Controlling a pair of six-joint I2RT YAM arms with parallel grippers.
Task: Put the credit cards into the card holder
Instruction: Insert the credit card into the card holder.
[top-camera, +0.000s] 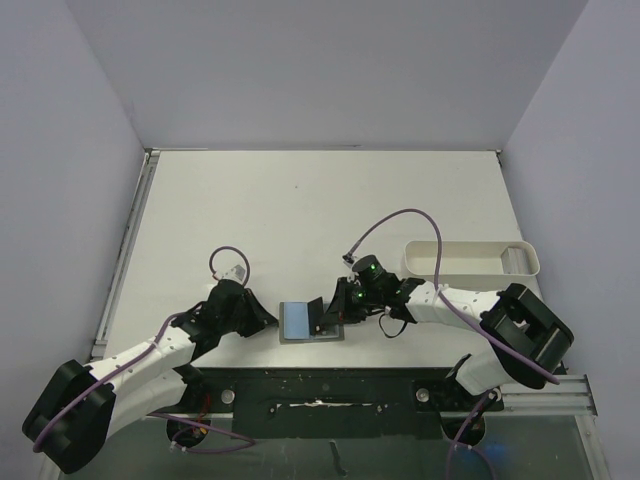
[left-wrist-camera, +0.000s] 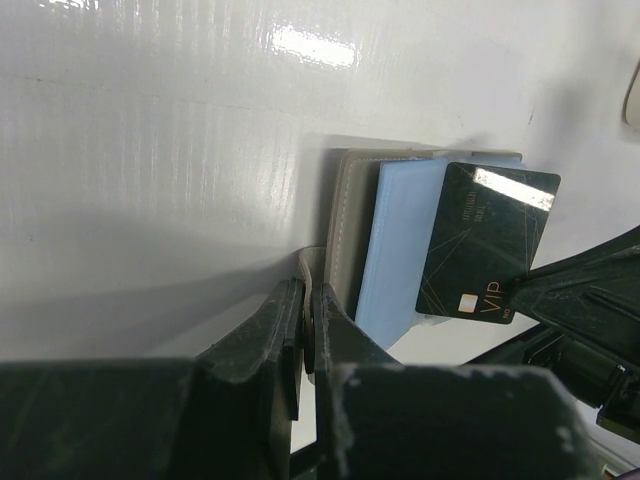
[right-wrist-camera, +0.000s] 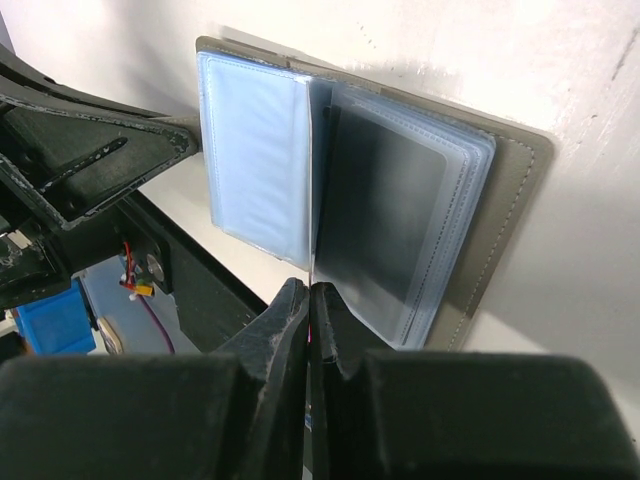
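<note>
The card holder (top-camera: 298, 320) lies open near the table's front edge, grey-olive outside (left-wrist-camera: 346, 215) with light blue sleeves (right-wrist-camera: 255, 140). My left gripper (top-camera: 272, 318) is shut on its small clasp tab (left-wrist-camera: 309, 262) at the left edge. My right gripper (top-camera: 338, 312) is shut on a black credit card (left-wrist-camera: 490, 240) marked VIP. The card stands on edge over the holder's fold, seen as a thin line (right-wrist-camera: 312, 200) in the right wrist view. A dark shape (right-wrist-camera: 385, 200) shows through the right-hand sleeves. No other credit cards are in view.
A white oblong tray (top-camera: 470, 260) stands to the right, just behind my right arm. The black base rail (top-camera: 330, 395) runs along the near edge, close in front of the holder. Grey walls enclose the table.
</note>
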